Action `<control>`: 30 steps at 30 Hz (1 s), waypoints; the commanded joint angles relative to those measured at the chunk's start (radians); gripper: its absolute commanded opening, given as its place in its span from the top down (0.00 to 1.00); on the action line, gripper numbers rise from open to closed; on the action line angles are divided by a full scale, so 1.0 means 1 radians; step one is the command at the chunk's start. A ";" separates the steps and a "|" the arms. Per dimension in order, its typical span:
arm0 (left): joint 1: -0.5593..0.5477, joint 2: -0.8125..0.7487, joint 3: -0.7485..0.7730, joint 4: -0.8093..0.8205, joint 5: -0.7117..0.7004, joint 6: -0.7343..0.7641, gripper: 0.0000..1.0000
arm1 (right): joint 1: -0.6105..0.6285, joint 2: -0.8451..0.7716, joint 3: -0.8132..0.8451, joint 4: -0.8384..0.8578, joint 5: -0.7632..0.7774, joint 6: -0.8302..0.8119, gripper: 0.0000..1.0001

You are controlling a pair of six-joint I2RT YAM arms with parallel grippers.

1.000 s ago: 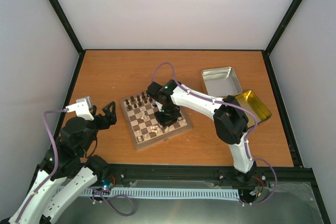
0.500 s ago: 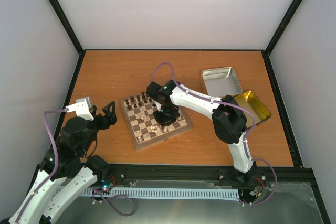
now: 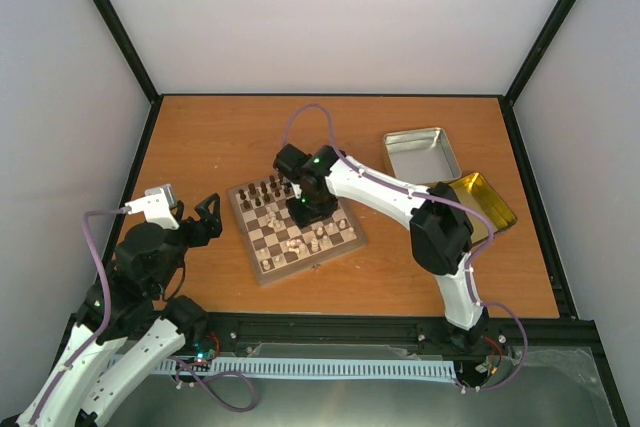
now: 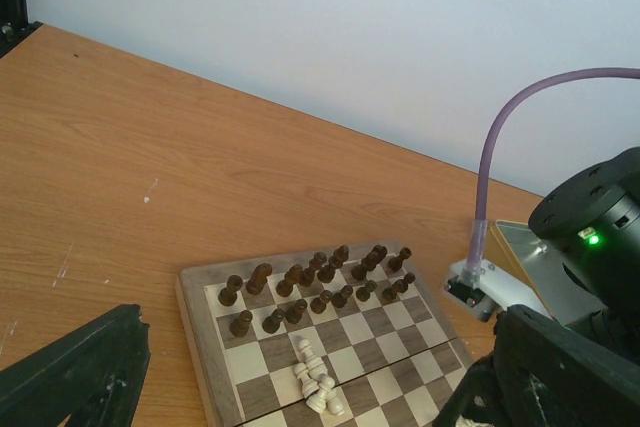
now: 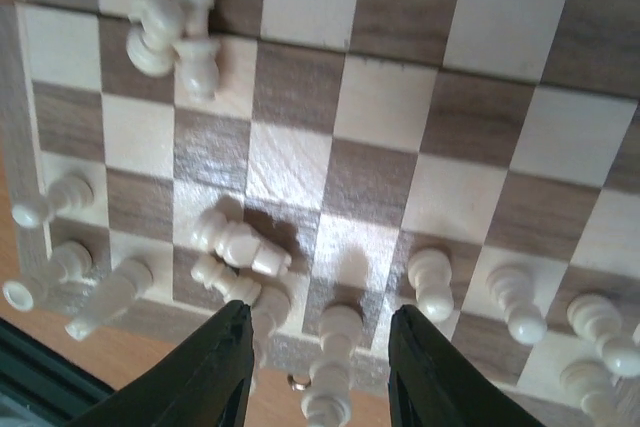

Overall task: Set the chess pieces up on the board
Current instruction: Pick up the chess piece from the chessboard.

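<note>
The board [image 3: 300, 230] lies mid-table, with dark chessmen in its far rows. Cream chess pieces [image 5: 515, 302] stand in a row along one edge in the right wrist view. Some lie toppled [image 5: 240, 244], and a small heap [image 5: 175, 17] lies mid-board, also seen as the heap [image 4: 318, 379] from the left wrist. My right gripper [image 5: 318, 319] hovers over the board, open. Nothing is between its fingers [image 5: 215, 372]. My left gripper [image 4: 322, 325] is open and empty, left of the board.
A silver tin [image 3: 422, 154] and its gold lid [image 3: 482, 203] sit at the table's right. The right arm [image 4: 600, 227] stands at the board's right side in the left wrist view. White walls enclose the table.
My right gripper has opened and shifted up-left across the board toward the dark rows. The left arm has not moved.
</note>
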 commanded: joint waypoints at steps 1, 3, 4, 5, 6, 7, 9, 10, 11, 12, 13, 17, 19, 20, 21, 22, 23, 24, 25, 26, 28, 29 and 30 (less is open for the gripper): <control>0.004 0.006 0.008 -0.002 -0.014 -0.007 0.05 | 0.013 -0.033 -0.003 0.133 0.050 0.007 0.61; 0.004 0.007 0.009 -0.004 -0.015 -0.013 0.05 | 0.025 -0.009 -0.004 0.191 0.060 0.005 0.58; 0.004 0.007 0.010 -0.006 -0.017 -0.015 0.05 | 0.034 0.002 0.000 0.223 0.072 0.006 0.57; 0.003 0.007 0.010 -0.010 -0.024 -0.018 0.05 | 0.038 0.015 0.005 0.244 0.087 0.010 0.56; 0.004 0.007 0.012 -0.014 -0.029 -0.023 0.05 | 0.042 0.031 0.012 0.259 0.092 0.010 0.55; 0.003 0.006 0.012 -0.014 -0.033 -0.024 0.05 | 0.043 0.048 0.019 0.272 0.091 0.009 0.55; 0.004 0.005 0.012 -0.015 -0.040 -0.027 0.05 | 0.045 0.085 0.046 0.288 0.099 0.010 0.55; 0.004 0.006 0.012 -0.017 -0.042 -0.027 0.05 | 0.045 0.101 0.063 0.293 0.100 0.010 0.55; 0.004 0.006 0.011 -0.018 -0.043 -0.027 0.05 | 0.046 0.118 0.082 0.299 0.093 0.010 0.55; 0.004 0.007 0.011 -0.017 -0.045 -0.027 0.05 | 0.046 0.131 0.093 0.309 0.083 0.010 0.55; 0.004 0.008 0.012 -0.019 -0.048 -0.029 0.05 | 0.047 0.143 0.105 0.316 0.071 0.012 0.55; 0.004 0.012 0.012 -0.020 -0.050 -0.029 0.05 | 0.047 0.199 0.168 0.314 0.053 0.031 0.56; 0.004 0.013 0.012 -0.020 -0.050 -0.029 0.05 | 0.047 0.219 0.188 0.300 0.061 0.041 0.58; 0.004 0.015 0.013 -0.021 -0.050 -0.029 0.05 | 0.048 0.226 0.193 0.299 0.059 0.044 0.59; 0.004 0.015 0.012 -0.021 -0.051 -0.029 0.05 | 0.048 0.231 0.194 0.300 0.055 0.045 0.59; 0.004 0.015 0.012 -0.021 -0.051 -0.029 0.05 | 0.047 0.235 0.193 0.300 0.051 0.045 0.61; 0.004 0.014 0.011 -0.021 -0.051 -0.028 0.05 | 0.048 0.238 0.193 0.300 0.047 0.047 0.63; 0.004 0.014 0.012 -0.021 -0.051 -0.027 0.05 | 0.048 0.240 0.194 0.300 0.043 0.048 0.66; 0.004 0.015 0.011 -0.021 -0.052 -0.027 0.05 | 0.048 0.239 0.193 0.300 0.037 0.048 0.67; 0.004 0.015 0.011 -0.021 -0.052 -0.027 0.05 | 0.048 0.240 0.194 0.298 0.034 0.050 0.68; 0.004 0.015 0.012 -0.020 -0.052 -0.027 0.05 | 0.047 0.236 0.192 0.297 0.023 0.050 0.71; 0.003 0.014 0.012 -0.020 -0.052 -0.027 0.05 | 0.048 0.234 0.193 0.298 0.015 0.051 0.71; 0.004 0.014 0.012 -0.020 -0.052 -0.027 0.05 | 0.048 0.234 0.191 0.300 0.004 0.049 0.71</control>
